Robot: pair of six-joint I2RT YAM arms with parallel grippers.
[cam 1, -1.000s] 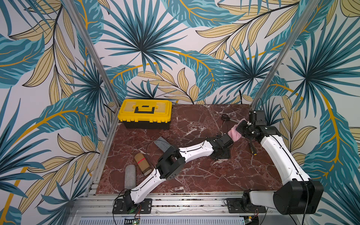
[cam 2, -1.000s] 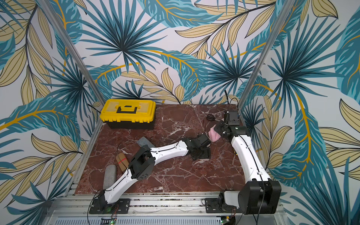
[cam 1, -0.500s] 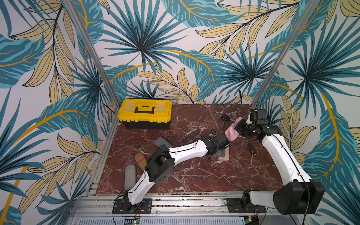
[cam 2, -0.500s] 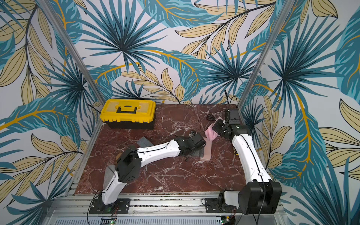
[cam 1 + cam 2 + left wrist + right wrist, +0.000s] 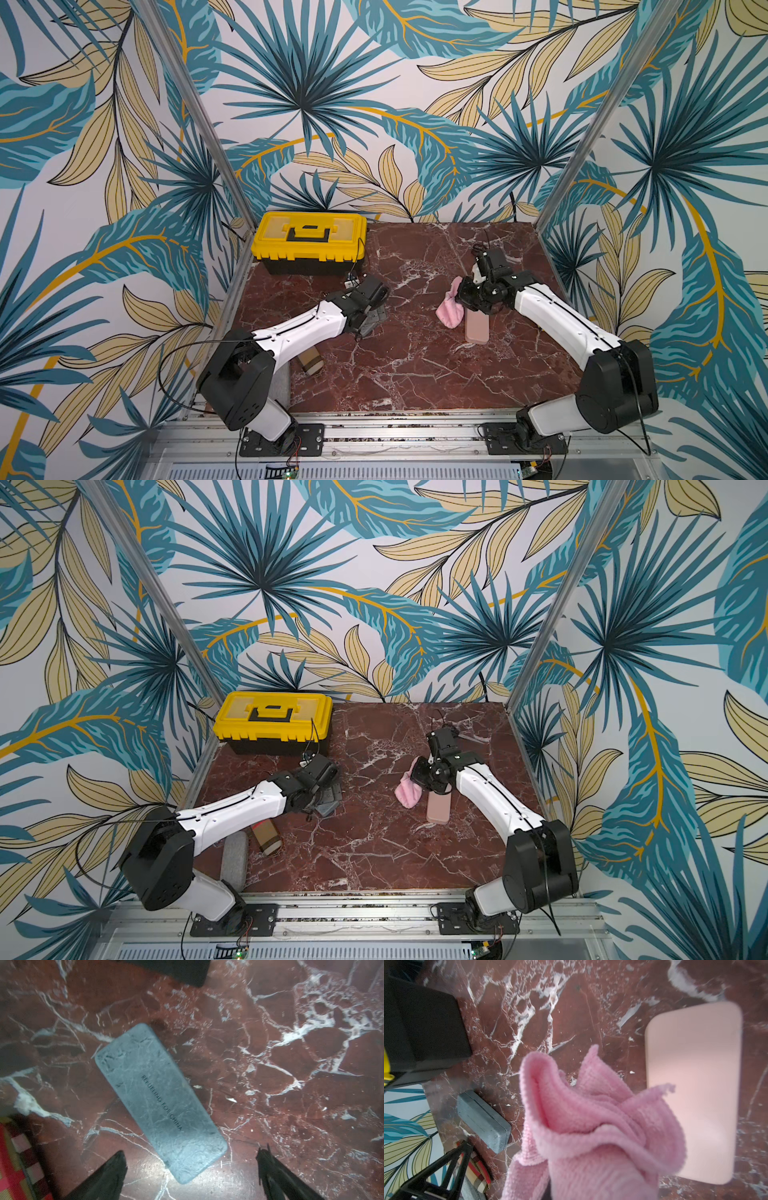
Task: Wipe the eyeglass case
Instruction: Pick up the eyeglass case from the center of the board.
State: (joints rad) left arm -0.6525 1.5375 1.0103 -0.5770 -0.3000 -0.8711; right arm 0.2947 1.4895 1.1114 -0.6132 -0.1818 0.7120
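Withdrawn, the left gripper [image 5: 192, 1150] is spread wide, fluffy pink cloth [image 5: 449, 312] is pinched by the right gripper [image 5: 462, 296]; the stiff, slick pink oblong eyeglass case [image 5: 476, 331] is judged best clamped edgewise.

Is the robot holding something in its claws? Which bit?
The right claw pinches the pink cloth by one bunched end; the rest hangs loose. The left claw is open and empty above the grey case.

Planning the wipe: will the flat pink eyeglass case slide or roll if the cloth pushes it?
The flat pink eyeglass case lies unheld on the polished marble tabletop, so it probably slides. Its flat slab shape makes rolling unlikely.
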